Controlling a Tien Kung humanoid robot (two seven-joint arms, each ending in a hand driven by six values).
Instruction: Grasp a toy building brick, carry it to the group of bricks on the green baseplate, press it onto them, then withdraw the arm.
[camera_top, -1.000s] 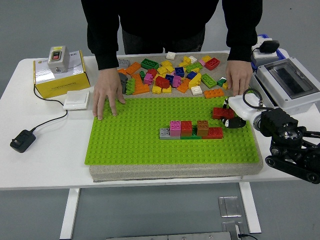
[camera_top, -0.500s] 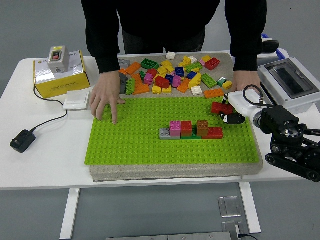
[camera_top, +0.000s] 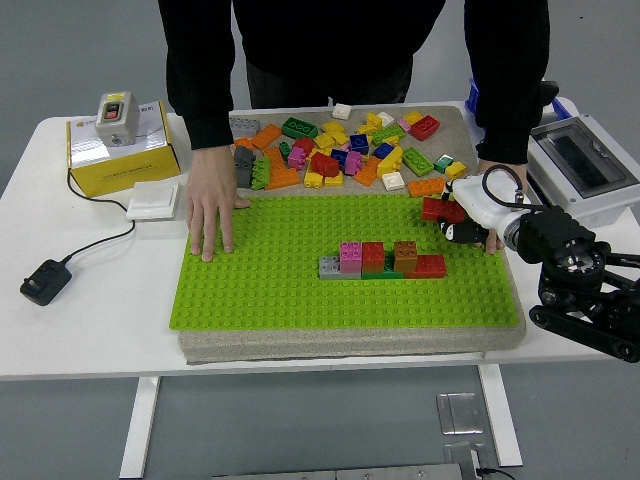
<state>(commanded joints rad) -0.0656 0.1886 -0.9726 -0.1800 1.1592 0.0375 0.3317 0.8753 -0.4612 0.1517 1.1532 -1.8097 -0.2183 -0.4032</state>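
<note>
My right hand (camera_top: 455, 222) is shut on a red brick (camera_top: 436, 209) and holds it above the right part of the green baseplate (camera_top: 280, 290). A row of joined bricks (camera_top: 382, 260), grey, pink, red, brown and red, stands on the baseplate just left and below the held brick. A pile of loose coloured bricks (camera_top: 340, 150) lies behind the baseplate. My left arm is out of view.
A person stands at the far side, one hand (camera_top: 211, 210) flat on the baseplate's left corner, the other hand (camera_top: 497, 200) at its right edge behind my hand. A yellow box (camera_top: 120, 155), a white switch (camera_top: 153, 200) and a black adapter (camera_top: 45, 281) lie left. A grey case (camera_top: 590, 165) stands right.
My right hand has kept the red brick in about the same place. The person's hand on the right moved nearer to me, behind my hand.
</note>
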